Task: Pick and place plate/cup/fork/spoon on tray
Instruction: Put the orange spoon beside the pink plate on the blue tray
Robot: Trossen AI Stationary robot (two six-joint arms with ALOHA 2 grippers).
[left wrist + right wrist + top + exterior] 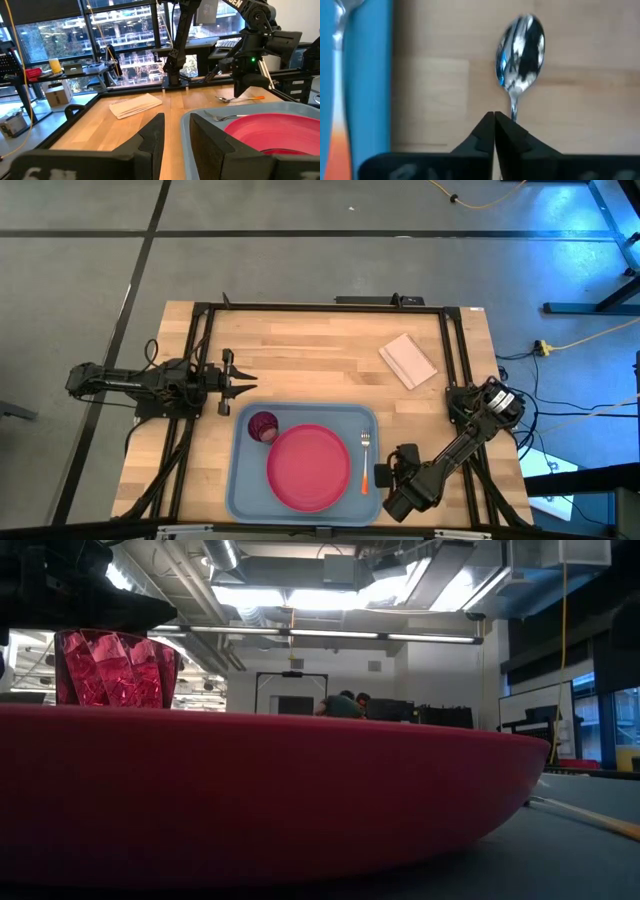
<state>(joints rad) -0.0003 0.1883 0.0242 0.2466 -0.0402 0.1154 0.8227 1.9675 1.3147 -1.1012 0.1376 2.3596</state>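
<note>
The light blue tray (240,480) lies at the table's near middle. On it are the pink-red plate (308,467), the maroon cup (262,426) at its far left, and the fork (365,452) along its right side. The spoon (521,55) lies on the wood just right of the tray. It also shows in the left wrist view (235,98). My right gripper (384,476) is low over the spoon and shut, but empty. My left gripper (243,383) is open and empty, just beyond the tray's far left corner. The low view shows the plate (250,800) and cup (115,670) close up. My right gripper is shut on nothing, its fingertips above the spoon's thin neck (512,111), just behind the bowl. The fingers come from above, pointing down. The spoon lies about level at the table top.
A white folded napkin (408,361) lies on the wood at the far right. It also shows in the left wrist view (136,105). Black frame rails (320,307) run along the table's far and side edges. Bare wood lies between the tray and the napkin.
</note>
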